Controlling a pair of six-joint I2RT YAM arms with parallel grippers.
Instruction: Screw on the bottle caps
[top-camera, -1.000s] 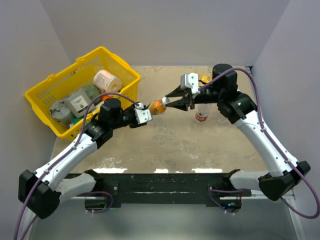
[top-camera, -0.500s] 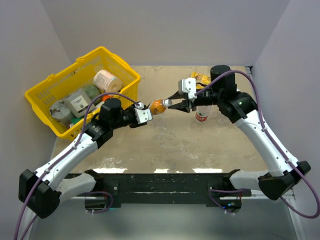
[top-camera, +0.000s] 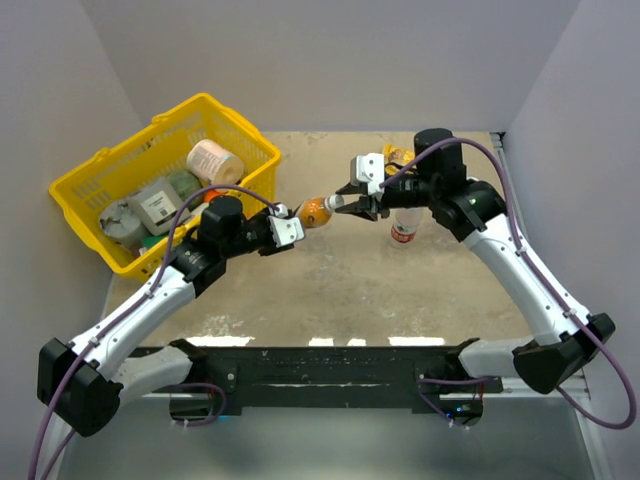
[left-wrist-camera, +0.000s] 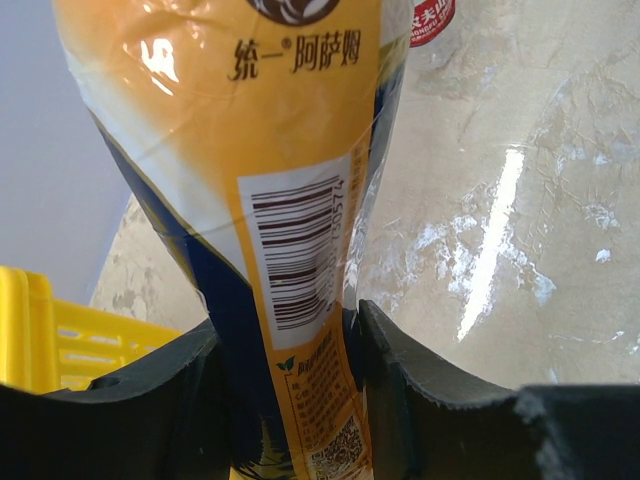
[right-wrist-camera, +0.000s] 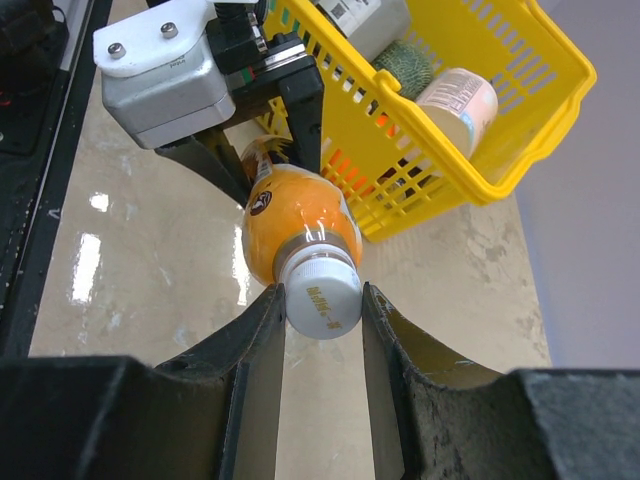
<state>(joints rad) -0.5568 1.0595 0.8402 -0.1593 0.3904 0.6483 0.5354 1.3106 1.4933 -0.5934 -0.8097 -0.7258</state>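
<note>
Left side: the left tool (top-camera: 297, 220) pinches the lower body of the orange plastic bottle (top-camera: 316, 213), holding it tilted above the tabletop (top-camera: 350, 290).
Long axis: left to right, the neck pointing at the right arm.
Cap: the white ribbed screw cap (right-wrist-camera: 322, 297) sits on that neck, nearer the right arm.
Right side: the right tool (top-camera: 345, 205) presses both sides of the cap, its wrist in line with the bottle and its elbow bent.

Mottled beige table (top-camera: 350, 290), yellow basket (top-camera: 100, 180) at left edge, red-labelled bottle (top-camera: 402, 233) standing right

The orange bottle (left-wrist-camera: 250, 130) has a glossy label, its white cap (right-wrist-camera: 322, 295) ridged plastic (tabletop (left-wrist-camera: 520, 200) shiny).
</note>
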